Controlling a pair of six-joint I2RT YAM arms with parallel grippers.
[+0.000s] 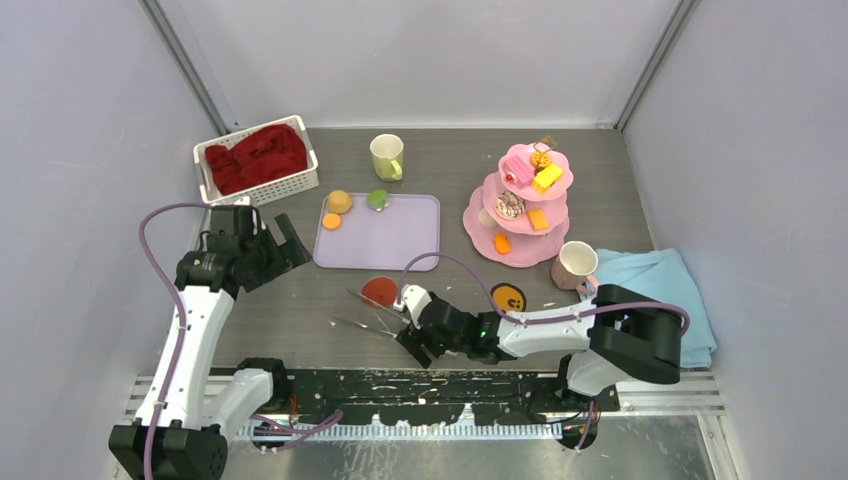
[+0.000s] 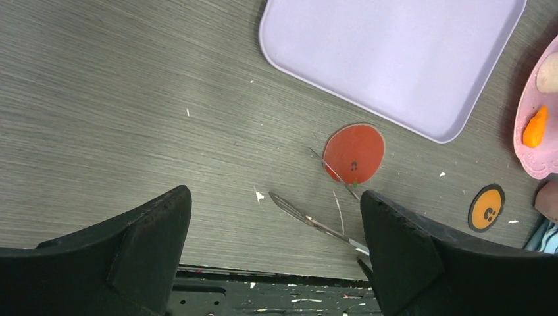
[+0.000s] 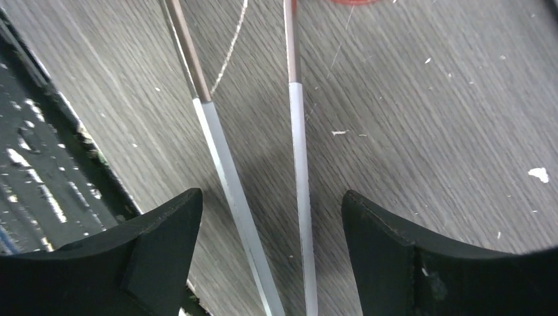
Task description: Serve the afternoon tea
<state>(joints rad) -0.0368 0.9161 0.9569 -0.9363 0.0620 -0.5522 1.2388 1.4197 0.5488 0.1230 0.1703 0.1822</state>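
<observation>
The pink three-tier stand (image 1: pixel 483 214) stands at the back right and holds several toy pastries. A pink mug (image 1: pixel 577 265) is in front of it. A pale yellow-green mug (image 1: pixel 387 157) stands behind the lilac tray (image 1: pixel 390 240). A tan pastry (image 1: pixel 340 201), a small orange sweet (image 1: pixel 331 221) and a green sweet (image 1: pixel 377 199) lie at the tray's far left. Metal tongs (image 1: pixel 365 310) lie on the table. My right gripper (image 1: pixel 412 335) is open and low, with both tong arms (image 3: pixel 297 164) between its fingers. My left gripper (image 1: pixel 285 240) is open and empty, left of the tray.
A white basket (image 1: pixel 300 185) with red cloth is at the back left. A light-blue towel (image 1: pixel 660 290) lies at the right. A red coaster (image 1: pixel 379 291) and an orange coaster (image 1: pixel 508 297) lie near the tongs. Walls close in on three sides.
</observation>
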